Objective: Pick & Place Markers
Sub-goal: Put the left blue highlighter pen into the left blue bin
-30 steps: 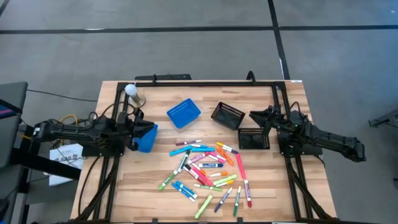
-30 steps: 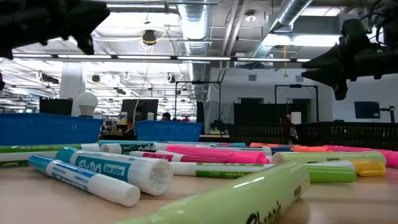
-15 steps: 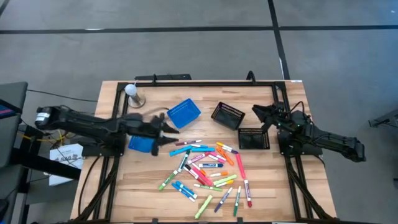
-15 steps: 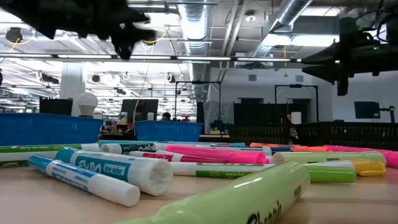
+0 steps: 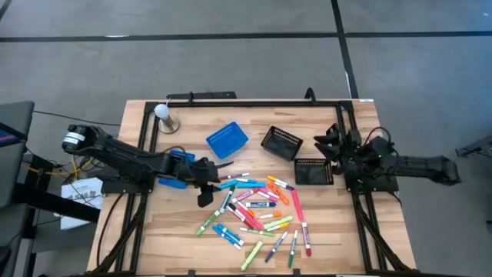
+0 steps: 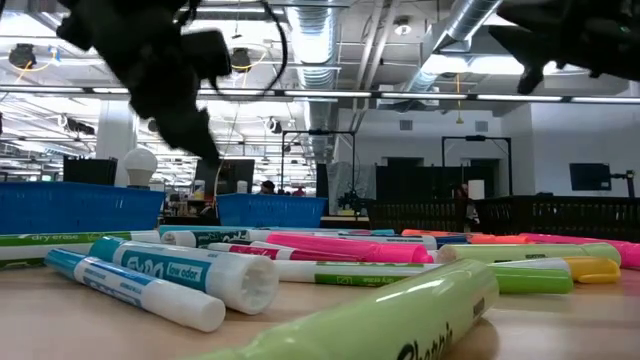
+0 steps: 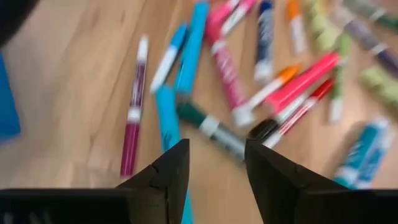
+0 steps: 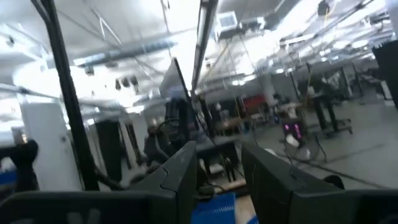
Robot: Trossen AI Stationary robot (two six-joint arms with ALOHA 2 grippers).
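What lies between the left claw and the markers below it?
Nothing: in the left wrist view the left claw is open and empty, hanging over the markers, with only bare table around them.

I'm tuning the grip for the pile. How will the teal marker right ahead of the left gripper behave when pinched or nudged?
The teal marker looks like a rigid capped tube, so probably stiff and light. Being round and lying flat on the table, it may roll if nudged sideways. Its smooth barrel could slip between the open left gripper fingers.

Markers [image 5: 257, 206] lie mid-table; baskets [image 5: 227, 141] sit at twelve o'clock of them, one more [image 5: 175, 169] at nine.
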